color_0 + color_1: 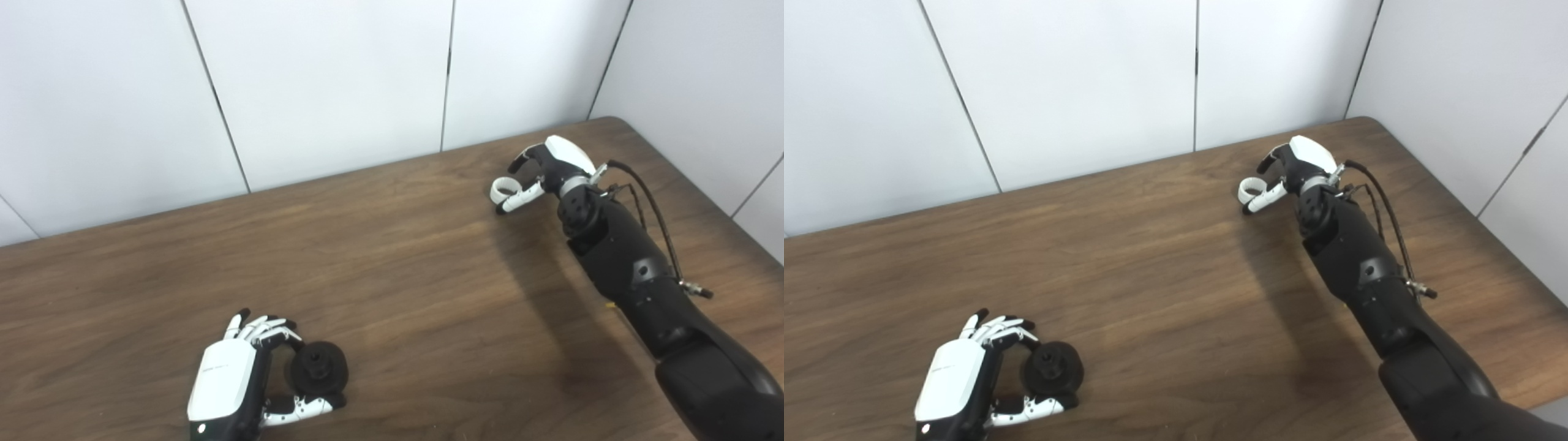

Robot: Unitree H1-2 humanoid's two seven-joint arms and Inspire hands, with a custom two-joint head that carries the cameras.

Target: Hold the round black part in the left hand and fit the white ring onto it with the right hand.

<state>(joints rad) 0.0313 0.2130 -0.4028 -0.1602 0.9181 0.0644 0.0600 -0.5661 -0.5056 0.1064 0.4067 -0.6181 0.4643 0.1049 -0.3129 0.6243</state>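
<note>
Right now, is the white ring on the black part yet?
No. The white ring is far away at the right hand; the round black part sits by the left hand.

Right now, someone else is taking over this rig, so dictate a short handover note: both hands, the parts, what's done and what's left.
Left hand: near the front edge of the brown wooden table, fingers curled around the round black plastic part; whether it is lifted cannot be told.
Right hand: far right of the table, fingers at the small white ring; a firm grip cannot be confirmed.
Done: both hands have reached their parts.
Left: secure the ring, bring it across to the black part, fit it on. The two parts are far apart.
</note>
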